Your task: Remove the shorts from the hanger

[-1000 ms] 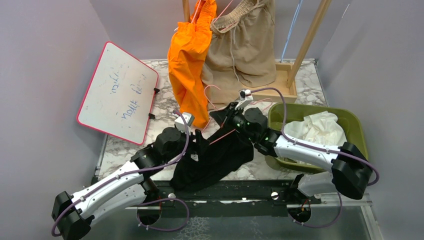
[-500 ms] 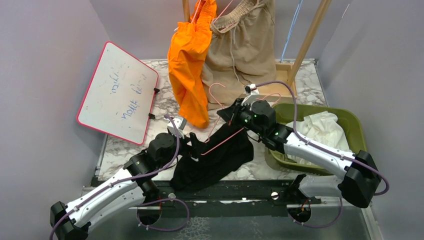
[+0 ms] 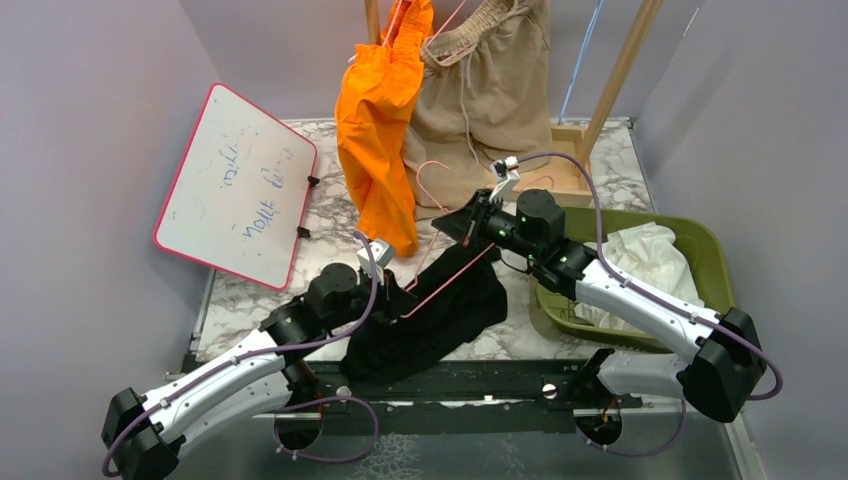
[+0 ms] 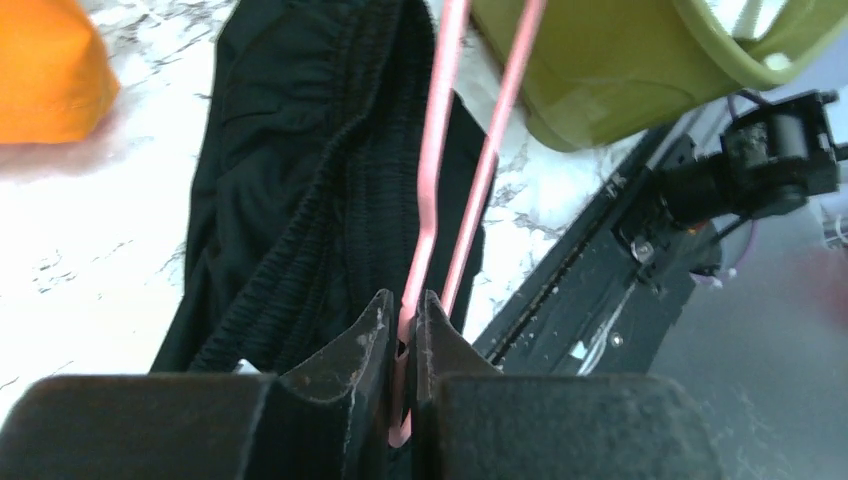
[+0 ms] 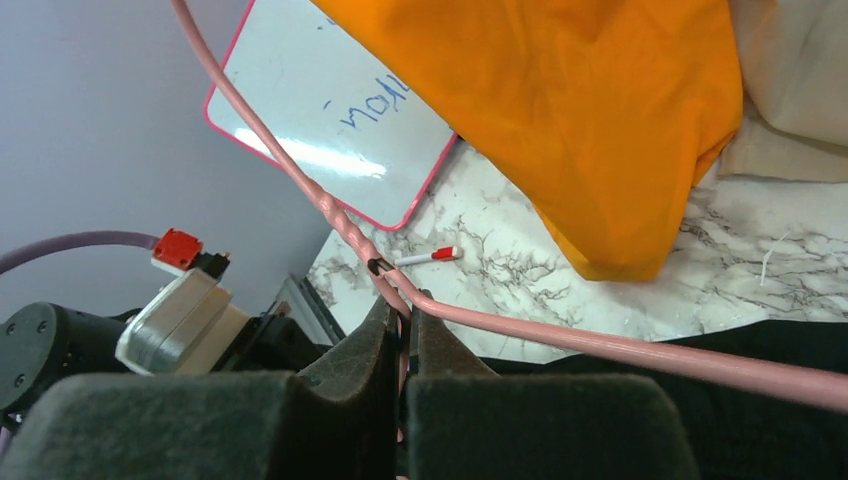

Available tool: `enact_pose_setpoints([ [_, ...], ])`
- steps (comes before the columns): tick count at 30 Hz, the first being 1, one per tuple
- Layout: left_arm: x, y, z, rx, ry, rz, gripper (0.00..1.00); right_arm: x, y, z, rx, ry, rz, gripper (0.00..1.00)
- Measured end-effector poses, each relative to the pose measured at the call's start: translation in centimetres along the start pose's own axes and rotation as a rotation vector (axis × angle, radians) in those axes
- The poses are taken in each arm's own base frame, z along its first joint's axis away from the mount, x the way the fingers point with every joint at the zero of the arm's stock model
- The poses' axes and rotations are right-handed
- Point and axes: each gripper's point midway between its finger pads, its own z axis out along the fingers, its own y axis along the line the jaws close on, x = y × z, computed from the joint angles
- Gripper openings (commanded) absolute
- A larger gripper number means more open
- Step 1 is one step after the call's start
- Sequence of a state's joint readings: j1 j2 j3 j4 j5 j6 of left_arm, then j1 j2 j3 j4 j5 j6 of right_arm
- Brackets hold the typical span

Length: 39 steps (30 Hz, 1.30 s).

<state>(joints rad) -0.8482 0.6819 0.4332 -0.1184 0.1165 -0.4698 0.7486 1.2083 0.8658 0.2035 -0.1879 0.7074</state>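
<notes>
Both grippers are clamped on the pink hanger [image 4: 440, 160]: the left gripper [image 4: 403, 320] pinches its low end, the right gripper [image 5: 400, 320] its twisted neck. The black shorts [image 4: 300, 180] lie just ahead of the left fingers, off the wire. The hanger is already free while the cloth stays down. Right of the right gripper, the green bin [image 3: 620, 213] holds the white shorts [image 3: 640, 255]; orange shorts [image 3: 375, 120] and tan shorts [image 3: 490, 90] hang beyond it
</notes>
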Motion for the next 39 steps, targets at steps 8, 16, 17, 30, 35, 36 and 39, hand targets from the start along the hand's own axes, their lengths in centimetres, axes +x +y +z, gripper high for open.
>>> enact_pose_setpoints([
  [8, -0.7, -1.6, -0.8, 0.076, -0.030, 0.022, 0.00, -0.2, 0.5, 0.0, -0.024, -0.008, 0.040, 0.32],
  [16, -2.6, -2.1, -1.3, 0.049, -0.023, 0.007, 0.00, 4.6, -0.1, -1.2, -0.083, 0.138, 0.091, 0.62],
  [17, -2.9, -2.3, -1.2, 0.046, -0.017, 0.007, 0.00, 5.2, 0.0, -1.4, -0.102, 0.156, 0.103, 0.62],
  [30, -2.5, -1.7, 0.4, -0.091, 0.105, 0.035, 0.00, 7.6, 0.9, -1.0, -0.207, 0.173, 0.225, 0.57],
  [35, -1.5, -2.1, 0.8, -0.078, 0.144, 0.081, 0.00, 7.2, -0.7, 0.2, -0.152, 0.091, 0.290, 0.23],
  [36, -1.4, -2.0, 0.8, -0.079, 0.146, 0.083, 0.00, 7.3, -1.1, 0.5, -0.143, 0.093, 0.299, 0.19],
  [39, -1.2, -1.5, 0.7, -0.100, 0.151, 0.084, 0.00, 7.4, -1.2, 1.1, -0.148, 0.090, 0.328, 0.02],
])
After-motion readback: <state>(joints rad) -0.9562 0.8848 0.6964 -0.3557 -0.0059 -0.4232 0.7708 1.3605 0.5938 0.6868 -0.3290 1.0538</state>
